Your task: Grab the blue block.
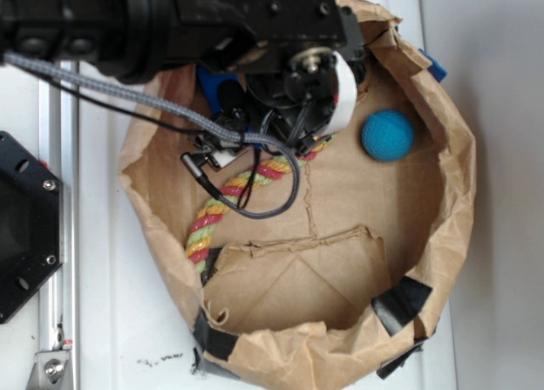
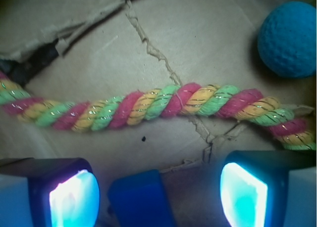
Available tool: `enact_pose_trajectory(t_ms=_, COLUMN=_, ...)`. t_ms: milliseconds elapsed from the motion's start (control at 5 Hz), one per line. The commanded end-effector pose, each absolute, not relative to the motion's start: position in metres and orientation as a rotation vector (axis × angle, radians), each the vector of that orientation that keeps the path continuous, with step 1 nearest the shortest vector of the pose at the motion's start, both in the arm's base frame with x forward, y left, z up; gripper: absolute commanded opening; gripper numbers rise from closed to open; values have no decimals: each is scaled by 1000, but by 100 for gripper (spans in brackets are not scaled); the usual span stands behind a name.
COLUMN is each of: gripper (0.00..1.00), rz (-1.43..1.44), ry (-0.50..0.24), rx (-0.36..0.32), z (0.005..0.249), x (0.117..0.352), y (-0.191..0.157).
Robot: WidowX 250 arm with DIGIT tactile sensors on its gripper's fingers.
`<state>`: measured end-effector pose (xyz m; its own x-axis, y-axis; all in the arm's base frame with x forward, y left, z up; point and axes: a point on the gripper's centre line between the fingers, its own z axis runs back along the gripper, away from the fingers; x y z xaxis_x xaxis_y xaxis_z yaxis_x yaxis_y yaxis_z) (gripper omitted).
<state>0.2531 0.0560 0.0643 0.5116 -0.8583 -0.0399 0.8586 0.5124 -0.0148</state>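
Note:
The blue block [image 2: 139,199] lies on the brown paper floor between my two fingers, closer to the left one; only its near end shows. In the exterior view it [image 1: 216,90] peeks out from under the arm at the back of the paper nest. My gripper [image 2: 158,200] is open, and its fingers [image 2: 73,197] stand wide apart on either side of the block without touching it. In the exterior view the gripper [image 1: 280,122] is mostly hidden under the black arm.
A pink, green and yellow rope [image 2: 148,106] lies just ahead of the fingers; it also shows in the exterior view [image 1: 223,199]. A teal ball [image 2: 290,39] sits at the upper right [image 1: 388,135]. The crumpled paper wall [image 1: 463,178] rings the area.

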Motion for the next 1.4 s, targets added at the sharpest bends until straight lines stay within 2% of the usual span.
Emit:
enact_pose_trajectory(t_ms=0, gripper=100, rz=-1095, ry=6, rx=5, z=80, x=250, y=42)
enact_pose_trajectory(t_ms=200, gripper=100, rz=-1109, ry=21, rx=29, z=76, x=248, y=45)
enact_pose_trajectory(t_ms=400, gripper=100, rz=-1129, ry=43, rx=1, z=75, x=243, y=45)
enact_pose_trajectory(t_ms=600, gripper=100, rz=-1164, ry=48, rx=8, z=74, x=234, y=46)
enact_pose_trajectory(t_ms=1200, gripper=100, rz=-1116, ry=127, rx=100, z=61, x=239, y=70)
